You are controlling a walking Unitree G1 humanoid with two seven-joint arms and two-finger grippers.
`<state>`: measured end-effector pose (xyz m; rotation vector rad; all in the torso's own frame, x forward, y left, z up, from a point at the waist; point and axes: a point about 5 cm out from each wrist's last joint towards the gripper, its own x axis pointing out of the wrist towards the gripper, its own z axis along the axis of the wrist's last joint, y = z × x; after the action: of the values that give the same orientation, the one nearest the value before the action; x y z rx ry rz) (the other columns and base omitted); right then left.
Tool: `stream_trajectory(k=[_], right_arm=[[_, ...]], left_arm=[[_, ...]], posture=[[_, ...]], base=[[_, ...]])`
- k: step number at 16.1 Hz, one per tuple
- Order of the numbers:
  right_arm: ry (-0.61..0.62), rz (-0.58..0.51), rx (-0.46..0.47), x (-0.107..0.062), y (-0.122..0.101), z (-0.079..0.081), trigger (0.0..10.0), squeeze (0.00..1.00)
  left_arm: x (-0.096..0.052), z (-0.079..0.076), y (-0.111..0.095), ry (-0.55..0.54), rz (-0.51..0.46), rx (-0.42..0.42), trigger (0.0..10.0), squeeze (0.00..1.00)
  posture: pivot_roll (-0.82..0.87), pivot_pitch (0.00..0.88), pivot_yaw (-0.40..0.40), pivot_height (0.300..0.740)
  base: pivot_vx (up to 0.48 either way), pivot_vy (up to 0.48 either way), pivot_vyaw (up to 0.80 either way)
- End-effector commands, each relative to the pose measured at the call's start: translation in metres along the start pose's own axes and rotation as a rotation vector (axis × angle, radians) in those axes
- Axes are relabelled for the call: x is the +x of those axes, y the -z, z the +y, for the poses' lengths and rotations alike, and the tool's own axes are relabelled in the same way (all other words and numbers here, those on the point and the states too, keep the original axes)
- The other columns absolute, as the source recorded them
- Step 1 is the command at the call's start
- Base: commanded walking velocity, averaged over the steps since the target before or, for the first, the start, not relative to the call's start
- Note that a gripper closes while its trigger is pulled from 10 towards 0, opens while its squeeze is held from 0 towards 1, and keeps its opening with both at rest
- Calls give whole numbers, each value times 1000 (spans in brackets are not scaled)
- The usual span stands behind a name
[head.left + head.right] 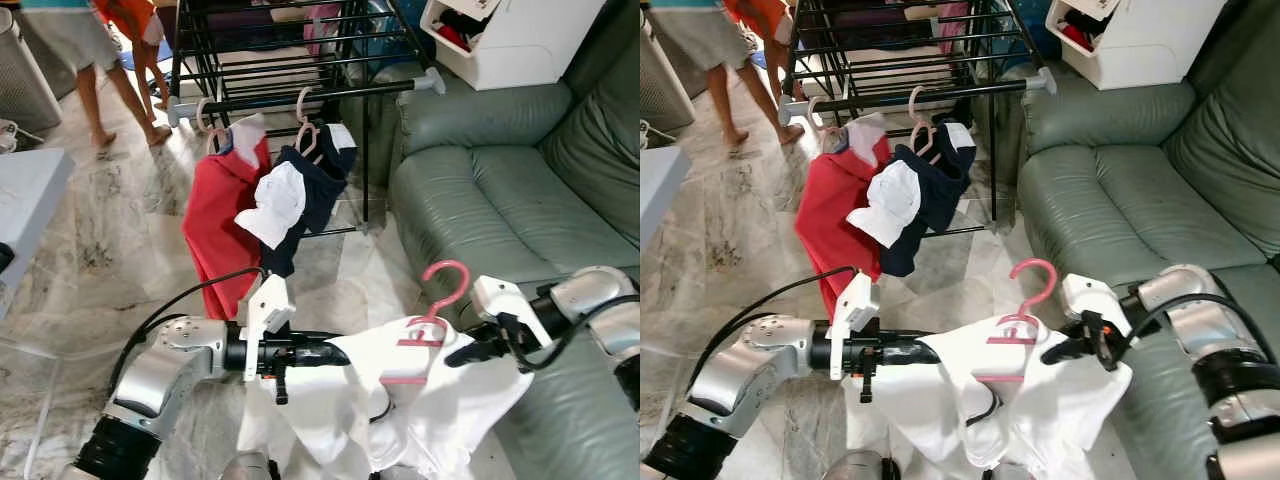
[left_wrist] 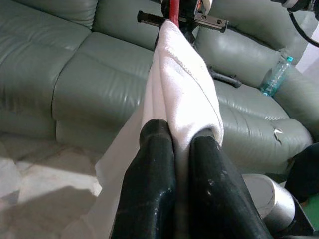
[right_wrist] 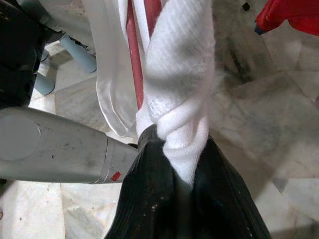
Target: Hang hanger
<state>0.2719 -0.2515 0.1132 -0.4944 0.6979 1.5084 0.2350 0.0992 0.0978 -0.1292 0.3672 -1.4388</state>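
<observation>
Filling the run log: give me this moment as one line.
left gripper: shut on white garment | right gripper: shut on white garment | pink hanger: inside garment, hook up | drying rack: ahead, not reached

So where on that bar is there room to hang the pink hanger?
The rack's front bar is bare from the navy shirt's hanger right to its grey end cap. Crowded at left: the red shirt and navy shirt hang close together.

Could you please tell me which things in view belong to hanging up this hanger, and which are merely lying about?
Belonging to the job:
pink hanger
white garment on it
left end effector and right end effector, both gripping the garment
drying rack

Lying about:
green sofa
water bottle
white box
</observation>
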Motion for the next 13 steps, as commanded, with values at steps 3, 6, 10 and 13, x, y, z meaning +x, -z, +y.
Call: stream_trajectory(k=[3, 6, 10, 13], right_arm=[[-31, 12, 40, -4, 5, 8, 0, 0], [-23, -17, 61, -2, 6, 10, 0, 0], [245, -44, 58, 11, 11, 1, 0, 0], [430, -45, 107, 28, 20, 14, 0, 0]], left_arm=[[-1, 3, -9, 0, -33, 29, 10000, 0], [1, 13, -6, -105, -50, 35, 10000, 1000], [-3, 35, -1, -405, -50, 132, 10000, 1000], [-21, 39, 13, -589, -42, 170, 10000, 1000]], posture=[[-52, 0, 4, 740], [-59, 0, 5, 740], [-69, 0, 10, 740], [-64, 0, 19, 740]], base=[[0, 0, 0], [0, 0, 0], [0, 0, 0], [0, 0, 0]])
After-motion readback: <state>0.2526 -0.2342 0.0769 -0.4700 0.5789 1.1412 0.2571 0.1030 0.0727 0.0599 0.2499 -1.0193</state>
